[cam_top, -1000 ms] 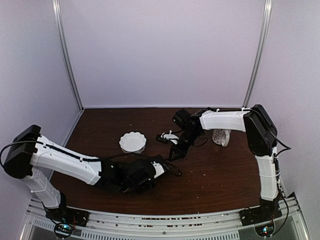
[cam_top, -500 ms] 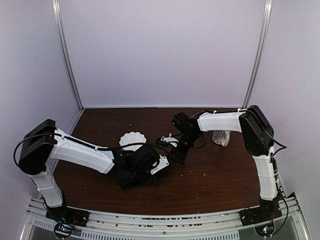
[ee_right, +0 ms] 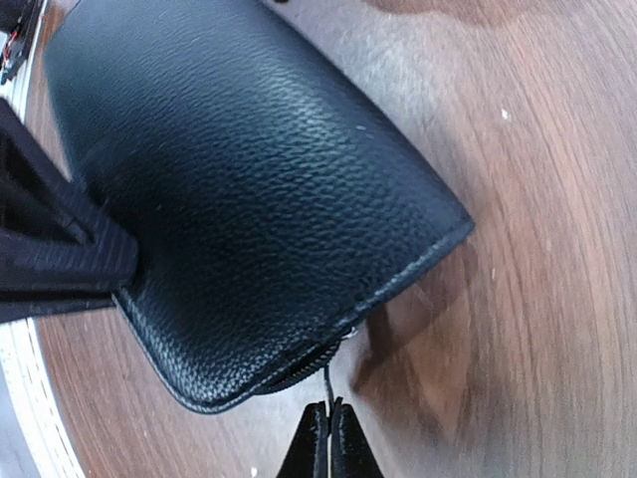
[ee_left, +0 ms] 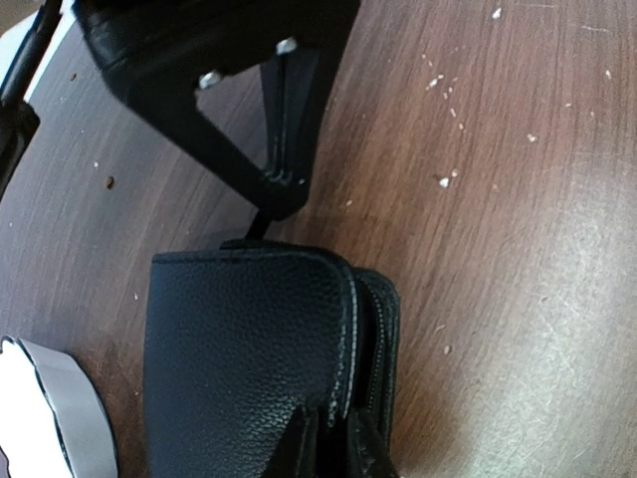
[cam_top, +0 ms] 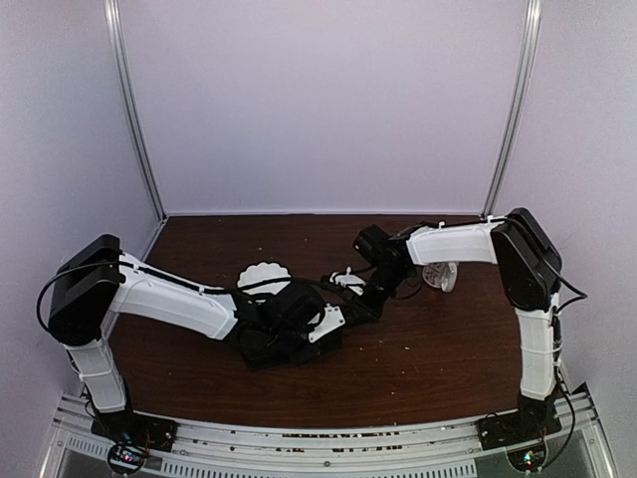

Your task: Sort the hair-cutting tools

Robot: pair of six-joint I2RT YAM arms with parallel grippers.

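Case: black grained-leather zip case (ee_right: 249, 199) looked soft and light; best gripped at its edge.
Left fingers (ee_left: 297, 453): pinched the case's zipped edge.
Right fingers (ee_right: 311, 453): pressed together on thin zip pull (ee_right: 327, 383).
Hair-cutting tools: unseen.

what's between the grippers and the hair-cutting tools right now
No tool shows clearly in any view. Both grippers are on the black case: the left gripper clamps its edge, and the right gripper pinches the zipper pull at a corner. The zipper looks closed, so the shut case may be what blocks access.
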